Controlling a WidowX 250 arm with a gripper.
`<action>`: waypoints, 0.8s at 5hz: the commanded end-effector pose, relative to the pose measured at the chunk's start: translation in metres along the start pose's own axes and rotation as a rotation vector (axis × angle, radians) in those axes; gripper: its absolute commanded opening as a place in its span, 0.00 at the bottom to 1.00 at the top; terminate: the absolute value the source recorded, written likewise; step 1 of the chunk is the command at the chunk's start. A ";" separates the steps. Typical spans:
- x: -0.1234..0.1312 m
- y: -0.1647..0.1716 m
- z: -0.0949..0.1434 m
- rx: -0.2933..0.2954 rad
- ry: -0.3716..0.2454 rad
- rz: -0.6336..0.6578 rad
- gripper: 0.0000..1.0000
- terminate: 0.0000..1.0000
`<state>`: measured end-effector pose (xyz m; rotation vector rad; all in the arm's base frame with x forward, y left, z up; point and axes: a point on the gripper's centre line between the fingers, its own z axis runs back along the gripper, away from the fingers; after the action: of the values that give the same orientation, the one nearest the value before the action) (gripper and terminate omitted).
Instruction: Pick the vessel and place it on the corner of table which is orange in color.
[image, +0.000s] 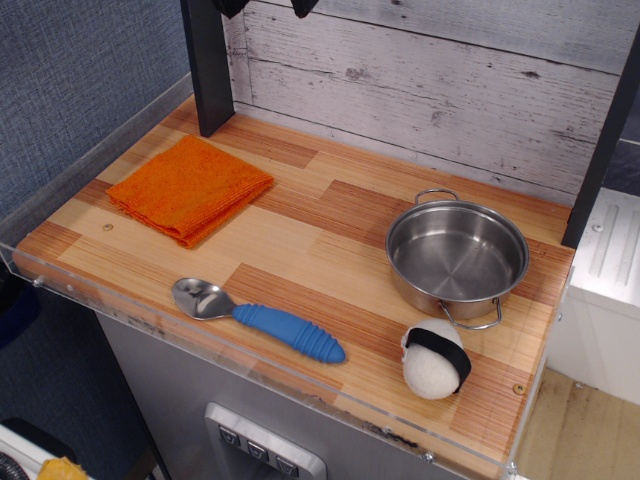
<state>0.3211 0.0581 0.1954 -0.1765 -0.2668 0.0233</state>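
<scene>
**Observation.image: steel pot sits at the right end of the plank table, orange cloth at the left**

Observation.image looks down at an angle on the table (330, 225), a top of light and reddish-brown wood planks with a clear plastic rim along its front and left edges. The vessel (457, 255), a shiny steel pot with two small wire handles, stands upright on the right part of the top, near the back right corner. It looks empty inside.

An orange folded cloth (190, 187) lies flat on the left part of the top, toward the back left corner, well apart from the pot. Along the front edge lies a spoon (258, 319) with a metal bowl and a ribbed blue handle, its bowl pointing left. Just in front of the pot, near the front right corner, rests a white plush sushi toy (435, 360) with a black band around it; it sits close to the pot's front handle, and whether they touch is unclear.

Two dark shapes (265, 6) poke in at the top edge of the view above the back wall of whitewashed boards (430, 75). They may belong to the gripper, but its jaws are cut off by the frame, so I cannot tell how wide they stand.
</scene>
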 end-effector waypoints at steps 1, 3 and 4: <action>0.000 0.000 0.000 0.000 0.000 0.000 1.00 0.00; -0.027 -0.026 -0.005 -0.034 -0.019 0.051 1.00 0.00; -0.045 -0.046 -0.014 -0.021 0.000 0.024 1.00 0.00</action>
<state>0.2789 0.0048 0.1653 -0.2035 -0.2220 0.0507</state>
